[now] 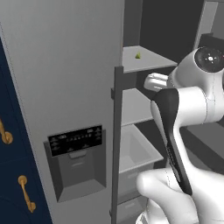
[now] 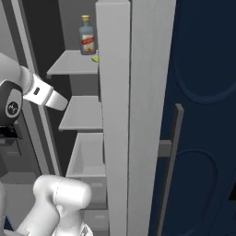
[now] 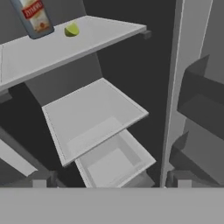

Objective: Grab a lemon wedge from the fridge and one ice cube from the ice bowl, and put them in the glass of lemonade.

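The fridge (image 1: 65, 78) stands with its right compartment open. On its upper shelf (image 3: 52, 48) lies the lemon wedge (image 3: 71, 29), small and yellow-green, also seen from both sides of the base (image 1: 138, 55) (image 2: 96, 59). My gripper (image 3: 111, 181) is open with nothing between its fingertips (image 3: 39, 180). It points into the compartment at about the height of the middle shelf (image 3: 94, 116), below the wedge and well short of it. The ice bowl and the glass of lemonade are out of view.
A bottle (image 3: 33, 17) with a red label stands just beside the wedge on the upper shelf. An open drawer bin (image 3: 116, 162) sits under the middle shelf. The open door's edge (image 2: 115, 115) and its door bins (image 3: 201, 109) flank the opening. Navy cabinets (image 1: 11, 166) adjoin the fridge.
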